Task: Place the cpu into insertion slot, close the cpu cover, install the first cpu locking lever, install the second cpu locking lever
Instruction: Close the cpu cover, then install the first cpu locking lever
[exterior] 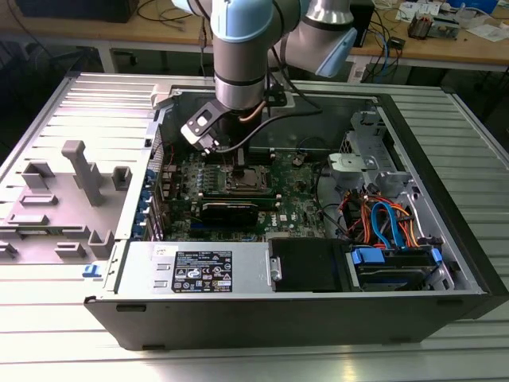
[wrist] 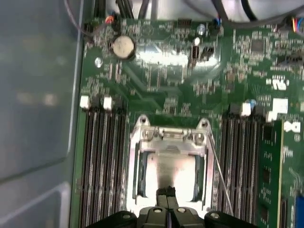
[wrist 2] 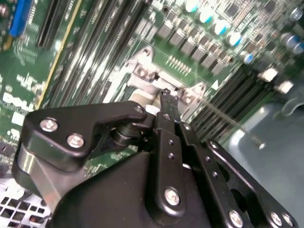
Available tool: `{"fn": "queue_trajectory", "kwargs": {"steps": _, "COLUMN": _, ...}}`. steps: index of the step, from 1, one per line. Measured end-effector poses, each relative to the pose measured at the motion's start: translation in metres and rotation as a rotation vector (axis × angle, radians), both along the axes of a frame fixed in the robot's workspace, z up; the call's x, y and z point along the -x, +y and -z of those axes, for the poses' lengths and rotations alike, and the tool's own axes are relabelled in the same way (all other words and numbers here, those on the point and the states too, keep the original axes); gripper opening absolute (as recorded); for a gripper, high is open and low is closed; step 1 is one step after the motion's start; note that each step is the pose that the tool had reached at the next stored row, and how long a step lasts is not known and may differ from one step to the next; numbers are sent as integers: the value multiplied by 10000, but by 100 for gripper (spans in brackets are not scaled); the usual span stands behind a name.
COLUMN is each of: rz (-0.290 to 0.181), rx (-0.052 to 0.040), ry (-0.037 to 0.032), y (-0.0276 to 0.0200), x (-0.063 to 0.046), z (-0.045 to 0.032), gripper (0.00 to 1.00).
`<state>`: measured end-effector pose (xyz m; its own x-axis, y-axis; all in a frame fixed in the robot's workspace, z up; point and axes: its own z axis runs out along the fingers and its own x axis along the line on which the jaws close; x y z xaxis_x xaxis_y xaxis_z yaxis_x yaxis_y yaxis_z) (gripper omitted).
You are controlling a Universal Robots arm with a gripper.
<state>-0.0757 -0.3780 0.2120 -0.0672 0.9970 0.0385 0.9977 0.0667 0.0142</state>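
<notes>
A robot arm reaches into an open computer case [exterior: 318, 318] standing on a slatted tabletop [exterior: 477, 350]. Its gripper [wrist: 166, 192] has both fingers pressed together with nothing visible between them. Directly beneath the gripper's tips, the cpu [wrist: 175, 164] sits in the insertion slot [wrist: 141, 175], and the cpu cover [wrist: 167, 137] lies flat around it. Just beside the gripper, a thin locking lever [wrist: 219, 166] slants outward from the cover's edge.

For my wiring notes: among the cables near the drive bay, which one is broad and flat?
The light blue ribbon cable; the neighbouring orange cables are thin.
</notes>
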Motion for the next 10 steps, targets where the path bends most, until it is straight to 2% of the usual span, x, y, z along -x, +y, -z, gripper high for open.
{"fn": "queue_trajectory", "kwargs": {"steps": 4, "rz": -2, "rx": 0, "ry": 16, "y": 0, "x": -141, "z": 0, "gripper": 11}}
{"fn": "queue_trajectory", "kwargs": {"steps": 10, "rz": 0, "rx": 1, "ry": 18, "y": 0, "x": -154, "z": 0, "gripper": 11}}
